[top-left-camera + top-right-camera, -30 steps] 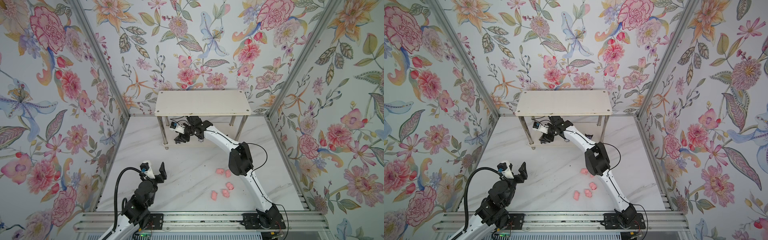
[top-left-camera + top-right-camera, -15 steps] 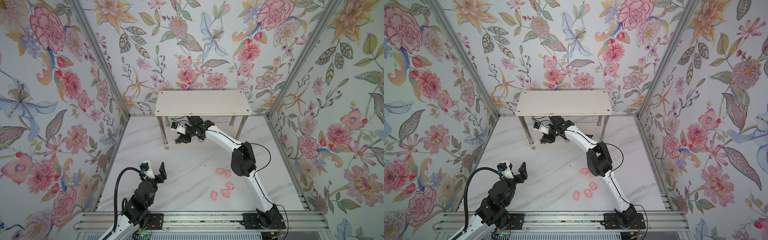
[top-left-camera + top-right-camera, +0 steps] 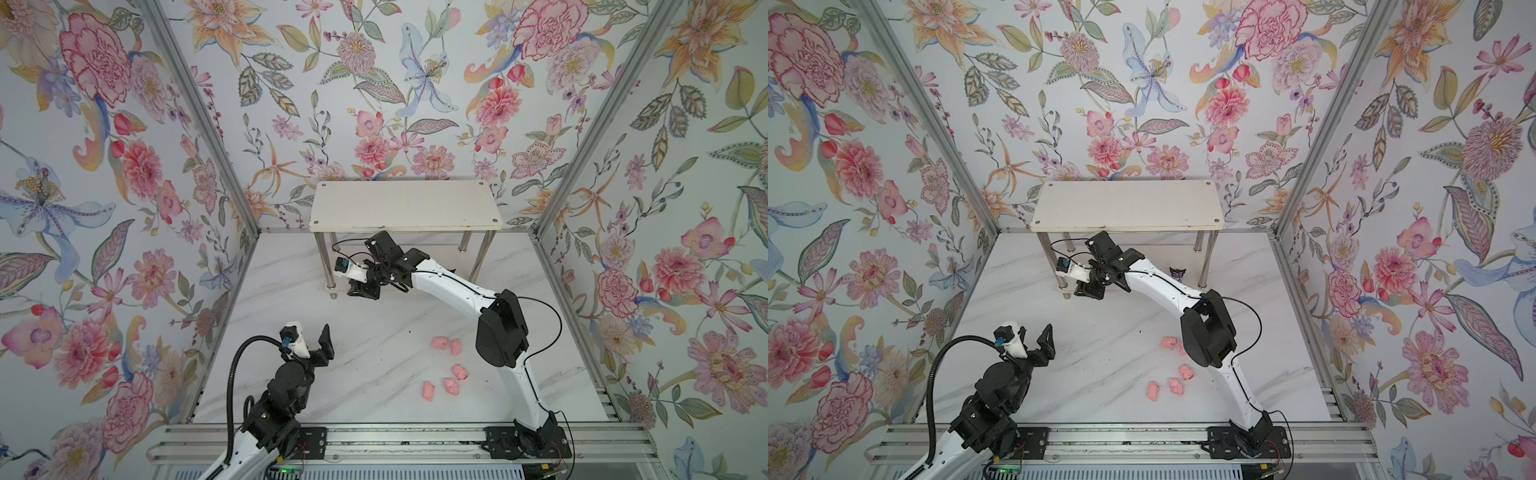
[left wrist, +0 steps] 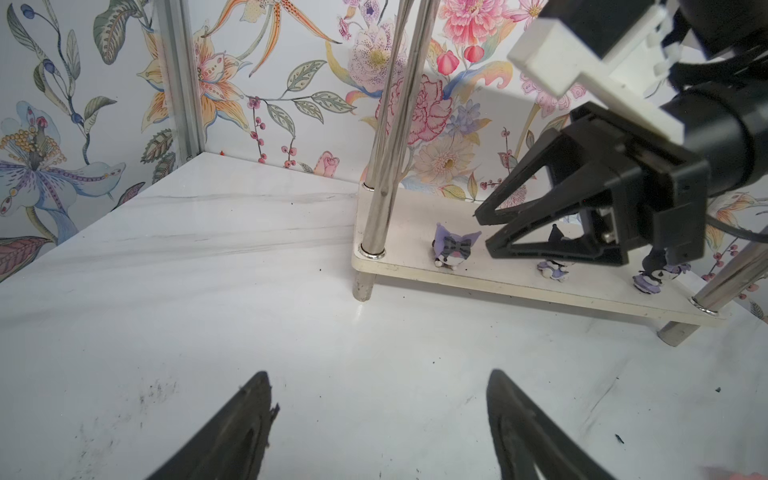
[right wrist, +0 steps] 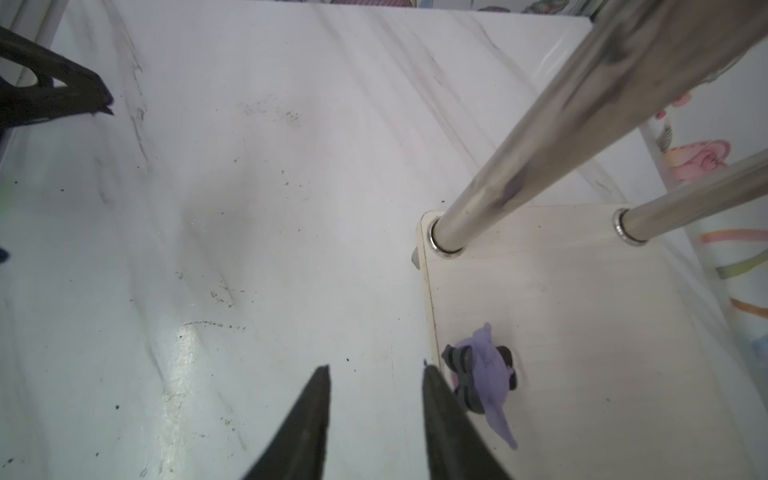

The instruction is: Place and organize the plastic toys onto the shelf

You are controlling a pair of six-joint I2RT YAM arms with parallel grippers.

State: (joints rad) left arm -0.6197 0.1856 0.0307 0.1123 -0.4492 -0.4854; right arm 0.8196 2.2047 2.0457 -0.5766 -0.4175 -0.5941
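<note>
The shelf [image 3: 405,205] [image 3: 1127,205] stands at the back wall. Three purple-and-white figurines [image 4: 455,247] [image 4: 552,266] [image 4: 656,278] stand in a row along the front of its lower board [image 4: 519,286]. My right gripper [image 3: 361,291] [image 4: 484,230] [image 5: 376,370] hovers at that board's front left corner. Its jaws are narrowly open with nothing between them, and the leftmost figurine [image 5: 486,374] sits just outside one finger. Several pink pigs [image 3: 451,386] [image 3: 1176,386] lie on the table by the right arm. My left gripper [image 3: 311,338] [image 4: 378,374] is open and empty, low at the front left.
Chrome legs [image 5: 540,166] [image 4: 386,166] rise right beside my right gripper. Floral walls close in the left, back and right sides. The marble table [image 3: 374,332] lies between the shelf and the pigs. An aluminium rail [image 3: 395,440] runs along the front edge.
My right gripper's jaws have drawn much closer together and it has shifted slightly out from under the shelf. The left arm has not moved.
</note>
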